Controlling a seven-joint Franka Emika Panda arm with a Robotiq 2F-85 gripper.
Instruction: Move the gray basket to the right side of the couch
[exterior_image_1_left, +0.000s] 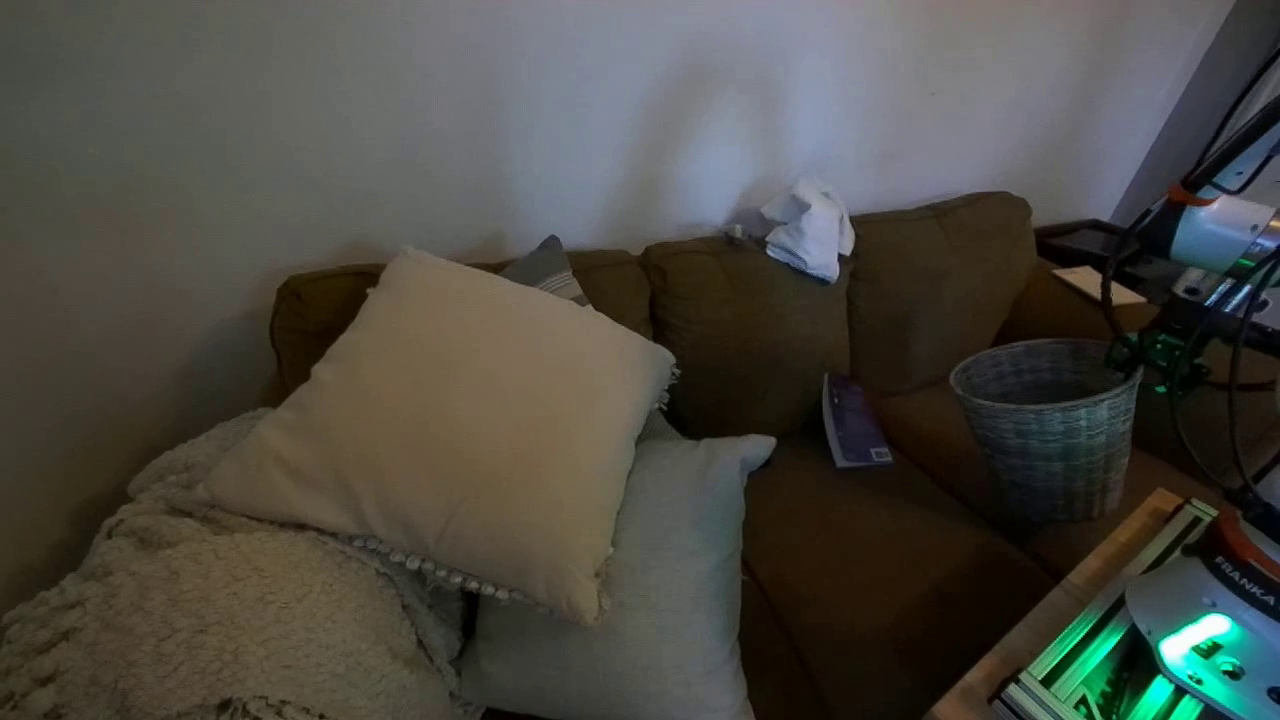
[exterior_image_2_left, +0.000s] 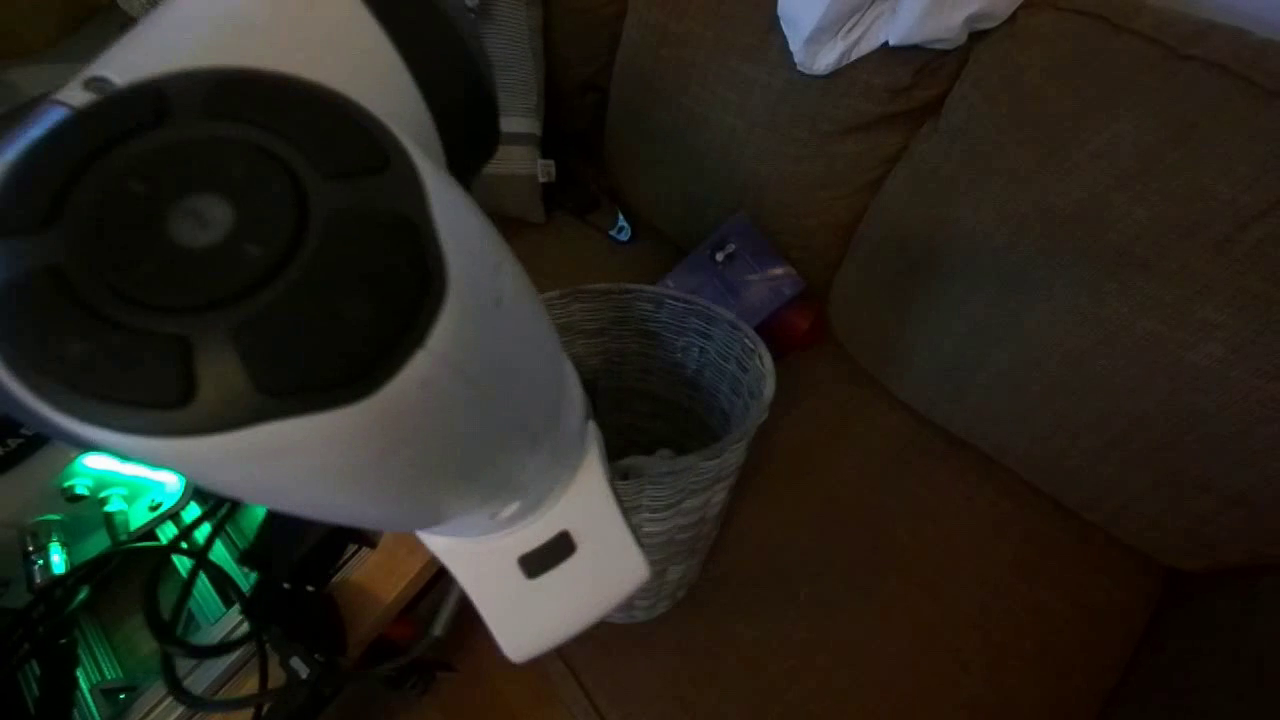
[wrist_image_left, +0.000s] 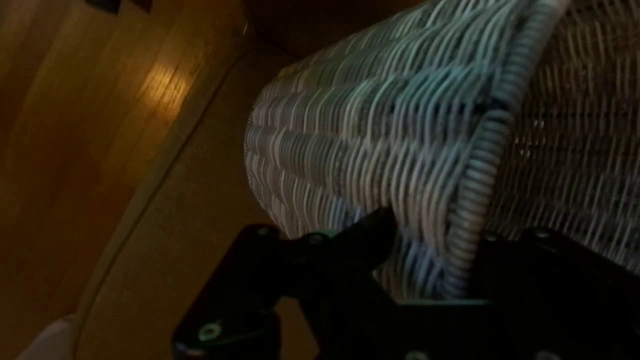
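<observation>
The gray round woven basket (exterior_image_1_left: 1050, 455) is upright, or nearly so, at the right of the frame in an exterior view, on or just above the brown fabric couch (exterior_image_1_left: 880, 570); whether its base bears on the cushion cannot be told. The black two-fingered gripper (wrist_image_left: 439, 230) straddles the thick rolled rim (wrist_image_left: 478, 185), one finger outside the wall, one inside; the jaws are clenched on it. The step in hand looks like setting the basket down and letting go. The operator would do well to keep the rim deep between the fingers, squeeze without crushing the weave, and let go only once the base rests firmly, since a one-sided grip will probably let the basket swing. For the set-down, the stretch of seat cushion (exterior_image_2_left: 930, 560) toward the lower right of an exterior view seems to offer the most room, beyond the white robot arm (exterior_image_2_left: 480, 400). Edges to mind: the brown wooden tabletop (exterior_image_1_left: 1103, 560) at lower right, near the basket's foot; the seat's front edge, with the wooden floor (wrist_image_left: 65, 125) at the left of the wrist view; and, at upper centre, the purple book (exterior_image_2_left: 755, 285) and a red object (exterior_image_2_left: 797, 325) near the rim's far side
</observation>
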